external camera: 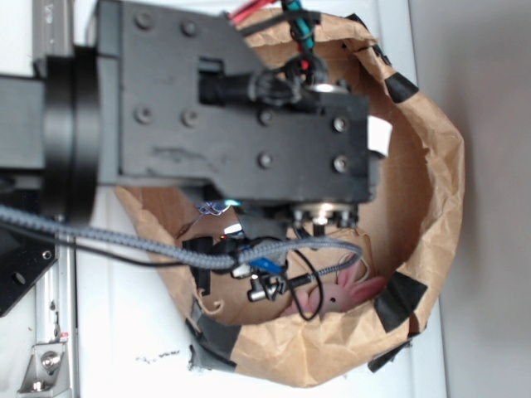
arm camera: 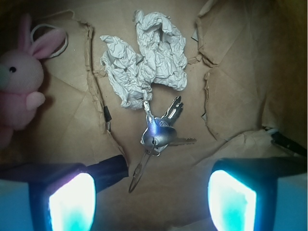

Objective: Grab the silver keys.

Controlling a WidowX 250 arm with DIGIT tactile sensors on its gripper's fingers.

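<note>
Wrist view: my end effector [arm camera: 151, 202] stands wide, its two glowing pads [arm camera: 72, 204] at the bottom corners with nothing between them. Just beyond the gap, the silver keys [arm camera: 159, 132] lie fanned on the brown paper floor of the bag [arm camera: 231, 96], touching the crumpled white paper [arm camera: 144, 62] behind them. A pink toy rabbit [arm camera: 19, 82] sits far left.

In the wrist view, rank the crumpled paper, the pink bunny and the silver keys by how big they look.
1. Crumpled white paper, the widest spread.
2. Pink bunny, though the left frame edge cuts it off, so it may rival the paper.
3. Silver keys, clearly smallest.
</note>
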